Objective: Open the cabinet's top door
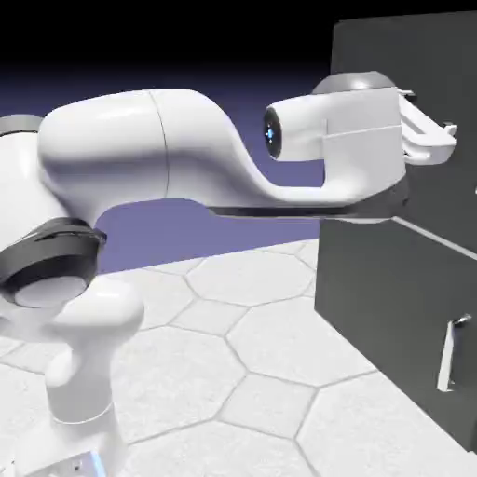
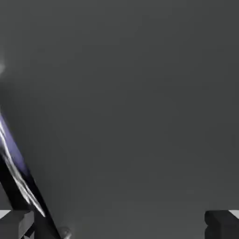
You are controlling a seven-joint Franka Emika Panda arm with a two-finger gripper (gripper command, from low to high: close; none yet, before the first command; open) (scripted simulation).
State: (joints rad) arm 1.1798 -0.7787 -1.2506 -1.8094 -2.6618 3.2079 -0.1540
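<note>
The cabinet (image 1: 391,279) fills the right side of the exterior view, a big dark grey box that stands on the white floor (image 1: 233,354) with its hexagon pattern. Its top door (image 1: 368,56) is the upper flat panel, in the upper right of the frame, and a thin pale seam running down to the right divides it from the lower door (image 1: 401,317). The lower door carries a small silver bar handle (image 1: 451,352) near the right edge of the frame, in the lower right. The handle of the top door is not clear in this view. The white arm (image 1: 158,149) comes from the lower left of the frame and stretches level to the right, so that the hand lies in front of the top door. The gripper (image 1: 438,138) points to the right, close to the panel, and I cannot tell whether it touches it. In the hand view the fingertips (image 2: 18,223) stand wide apart at the two bottom corners with nothing between them. Flat dark grey surface fills almost all of that view, and a bright thin strip with a violet edge runs slanted in its lower left.
</note>
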